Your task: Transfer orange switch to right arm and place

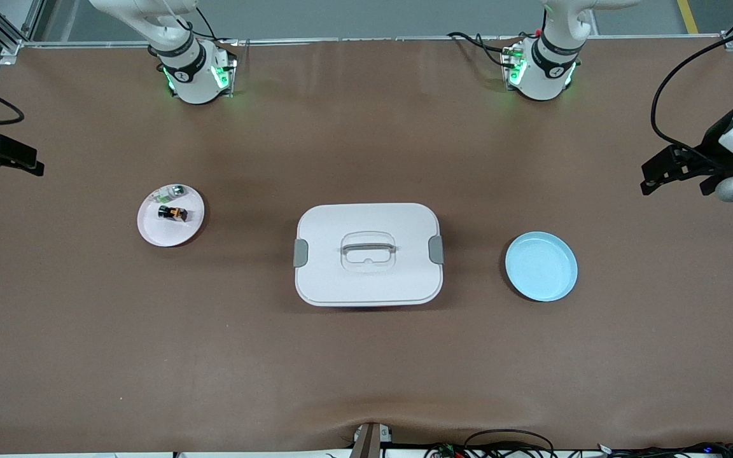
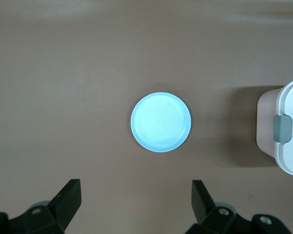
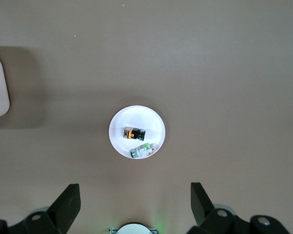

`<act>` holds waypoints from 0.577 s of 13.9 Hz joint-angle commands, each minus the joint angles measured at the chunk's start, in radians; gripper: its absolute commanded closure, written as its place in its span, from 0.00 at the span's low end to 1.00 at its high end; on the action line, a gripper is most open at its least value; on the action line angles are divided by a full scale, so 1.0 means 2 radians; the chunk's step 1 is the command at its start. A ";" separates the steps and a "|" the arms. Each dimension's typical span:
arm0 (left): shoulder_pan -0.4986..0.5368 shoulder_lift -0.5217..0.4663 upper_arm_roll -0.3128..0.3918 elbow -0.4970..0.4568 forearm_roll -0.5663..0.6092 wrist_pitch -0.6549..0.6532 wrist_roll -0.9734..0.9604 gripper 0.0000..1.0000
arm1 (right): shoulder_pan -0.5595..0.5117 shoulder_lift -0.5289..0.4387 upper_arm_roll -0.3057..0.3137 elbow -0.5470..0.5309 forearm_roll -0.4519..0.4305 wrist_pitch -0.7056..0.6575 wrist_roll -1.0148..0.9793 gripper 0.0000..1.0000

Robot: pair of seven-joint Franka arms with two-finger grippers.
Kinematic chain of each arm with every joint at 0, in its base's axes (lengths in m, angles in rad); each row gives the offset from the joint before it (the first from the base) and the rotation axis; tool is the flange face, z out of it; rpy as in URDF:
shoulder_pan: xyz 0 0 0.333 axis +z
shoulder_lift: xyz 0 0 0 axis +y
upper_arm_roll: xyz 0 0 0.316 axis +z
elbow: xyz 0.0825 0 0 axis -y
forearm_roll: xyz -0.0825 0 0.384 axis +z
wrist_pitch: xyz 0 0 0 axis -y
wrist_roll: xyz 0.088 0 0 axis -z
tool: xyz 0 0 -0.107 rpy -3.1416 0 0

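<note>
From the front view: orange switch lying on its side in the white plate toward the right arm's end of the table, just beside a green-and-white part on the same plate; white lidded box at mid-table; blue plate toward the left arm's end, bare. Right gripper and left gripper both high over the table's ends, well apart from either plate. From the left wrist view: left gripper spread wide, nothing between its fingers, blue plate below. From the right wrist view: right gripper likewise wide and holding nothing, white plate below with the orange switch and the green-and-white part. Fits either a switch already placed or one still to be fetched; no call to name a move.
</note>
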 commanded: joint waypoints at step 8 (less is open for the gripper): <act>0.003 0.007 0.000 0.014 0.000 -0.004 -0.003 0.00 | -0.013 -0.034 -0.003 -0.001 0.009 -0.047 -0.009 0.00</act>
